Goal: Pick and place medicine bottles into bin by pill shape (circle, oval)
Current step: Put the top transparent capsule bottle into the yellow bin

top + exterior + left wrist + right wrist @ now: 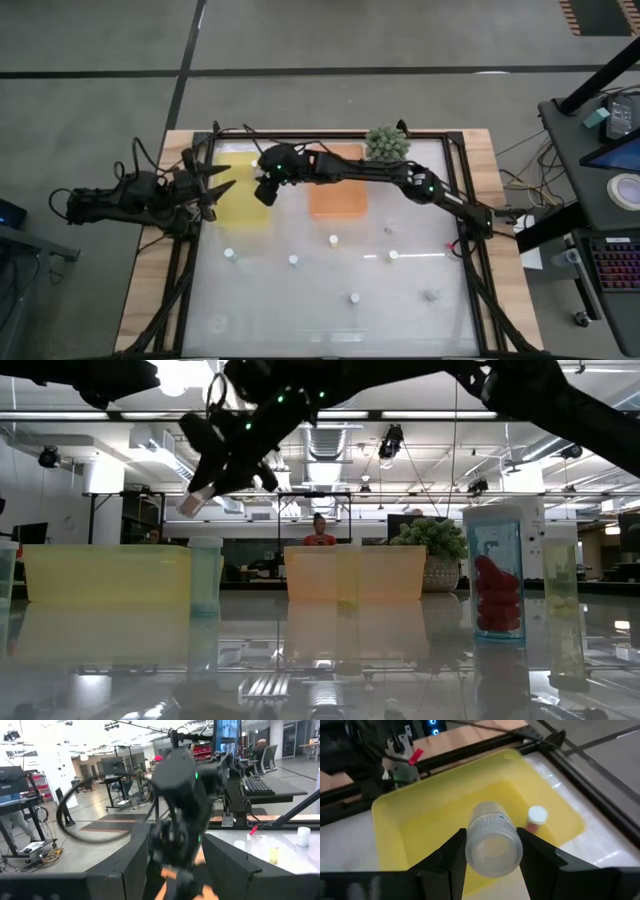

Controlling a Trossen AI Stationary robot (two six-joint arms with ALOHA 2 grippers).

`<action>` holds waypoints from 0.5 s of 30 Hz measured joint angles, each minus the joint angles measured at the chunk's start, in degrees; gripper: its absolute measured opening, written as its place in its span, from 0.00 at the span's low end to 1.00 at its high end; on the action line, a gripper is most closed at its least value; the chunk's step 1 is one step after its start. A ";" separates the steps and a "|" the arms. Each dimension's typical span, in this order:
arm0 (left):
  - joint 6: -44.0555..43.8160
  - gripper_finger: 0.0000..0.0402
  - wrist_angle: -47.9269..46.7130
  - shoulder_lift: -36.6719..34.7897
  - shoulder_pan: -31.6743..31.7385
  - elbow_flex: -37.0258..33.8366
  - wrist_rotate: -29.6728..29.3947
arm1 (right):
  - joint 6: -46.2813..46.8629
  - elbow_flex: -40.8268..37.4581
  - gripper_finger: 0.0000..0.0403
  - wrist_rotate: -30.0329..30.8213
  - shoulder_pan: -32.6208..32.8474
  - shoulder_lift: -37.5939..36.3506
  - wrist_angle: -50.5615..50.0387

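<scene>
My right gripper [494,851] reaches across the table and hangs over the yellow bin [445,805], shut on a pale medicine bottle [494,845]. The low view shows that bottle [192,503] high above the bin [105,575]. One white-capped bottle [536,816] lies inside the yellow bin. My left gripper [222,192] waits open at the bin's left edge, its fingers level and pointing at the right gripper. Several small bottles [293,260] stand on their bases on the glossy table. The orange bin [338,195] sits to the right of the yellow one. My right gripper pinches the bottle by its two opposite sides [470,840], just below the ribbed cap, between its two fingers [451,854]. The fingers slant down from the table's right and lie along the bottle. The cap end faces the wrist. The bottle hangs tilted, clear of the bin.
A spiky green plant ball [386,143] sits at the far edge behind the orange bin. Close to the low camera stand a bottle with red pills [497,575], a yellowish one [560,585] and a pale one [205,575]. A black frame [470,200] borders the table.
</scene>
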 joint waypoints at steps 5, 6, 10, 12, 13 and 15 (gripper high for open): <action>0.01 0.43 0.04 0.57 0.00 -0.03 0.01 | 0.48 -0.02 0.36 -0.28 0.15 2.89 2.40; 0.03 0.43 0.03 0.66 -0.02 -0.03 0.01 | 0.49 -0.02 0.36 -0.27 0.14 3.48 2.97; 0.05 0.43 0.04 0.63 -0.05 -0.03 0.03 | 0.55 -0.02 0.36 -0.20 0.11 5.26 3.68; 0.05 0.43 0.02 0.53 -0.04 -0.03 0.03 | 0.67 -0.02 0.36 -0.22 0.11 5.96 3.63; 0.07 0.43 0.00 0.42 -0.04 -0.03 0.03 | 0.97 -0.02 0.36 -0.23 0.13 6.18 3.48; 0.07 0.43 0.04 0.39 -0.04 -0.03 0.03 | 1.59 -0.02 0.36 -0.82 0.15 6.54 3.47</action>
